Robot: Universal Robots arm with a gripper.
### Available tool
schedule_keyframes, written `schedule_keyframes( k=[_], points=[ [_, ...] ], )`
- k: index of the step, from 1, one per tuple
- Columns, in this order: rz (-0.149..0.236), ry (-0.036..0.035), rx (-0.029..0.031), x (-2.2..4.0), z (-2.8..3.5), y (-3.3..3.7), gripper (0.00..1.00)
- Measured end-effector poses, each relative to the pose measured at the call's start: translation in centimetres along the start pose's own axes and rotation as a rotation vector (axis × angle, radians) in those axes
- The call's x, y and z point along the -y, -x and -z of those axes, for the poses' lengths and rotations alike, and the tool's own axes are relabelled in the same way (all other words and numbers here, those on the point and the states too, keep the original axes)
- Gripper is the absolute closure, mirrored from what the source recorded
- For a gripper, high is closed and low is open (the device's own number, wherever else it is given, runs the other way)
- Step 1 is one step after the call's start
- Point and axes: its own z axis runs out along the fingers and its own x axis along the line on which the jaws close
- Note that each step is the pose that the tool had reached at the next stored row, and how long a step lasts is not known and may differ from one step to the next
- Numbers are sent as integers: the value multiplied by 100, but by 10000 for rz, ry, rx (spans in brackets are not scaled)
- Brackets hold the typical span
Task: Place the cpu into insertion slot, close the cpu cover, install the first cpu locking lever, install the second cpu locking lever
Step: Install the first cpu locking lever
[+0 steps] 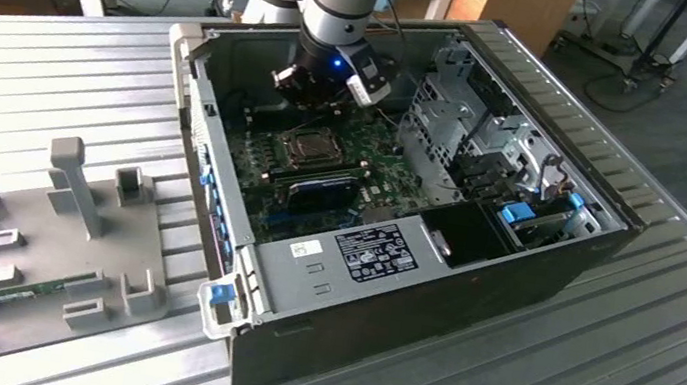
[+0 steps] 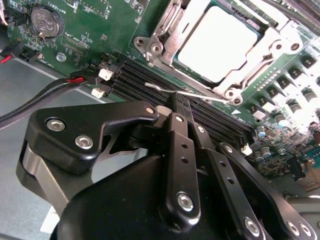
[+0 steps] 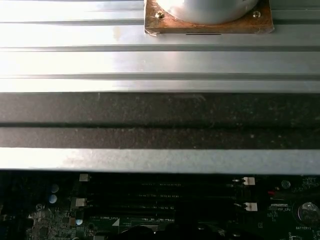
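The cpu point(image 2: 215, 42) lies flat in the insertion slot point(image 1: 309, 148), its pale metal top showing through the window of the cpu cover point(image 2: 272, 42), which is folded down over it. A thin silvery locking lever point(image 2: 160, 88) runs along the socket's edge beside the memory slots. My gripper point(image 2: 175, 102) is shut, with its black fingertips right at that lever; I cannot tell if they touch it. In the exterior view the gripper point(image 1: 325, 99) hangs inside the open computer case, just behind the socket.
Black memory slots point(image 2: 145, 80), a coin battery point(image 2: 44, 20) and black cables point(image 2: 40, 97) surround the socket. Drive cages point(image 1: 486, 142) fill the case on the exterior view's right. A grey fixture plate point(image 1: 42, 231) with a memory stick point(image 1: 34, 291) lies on the ribbed metal table.
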Motion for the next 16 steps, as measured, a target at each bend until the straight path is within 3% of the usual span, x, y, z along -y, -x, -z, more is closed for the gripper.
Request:
schedule_keyframes(
  k=[16],
  points=[
    [-2,-1,1,61,-101,7,90]
  ],
)
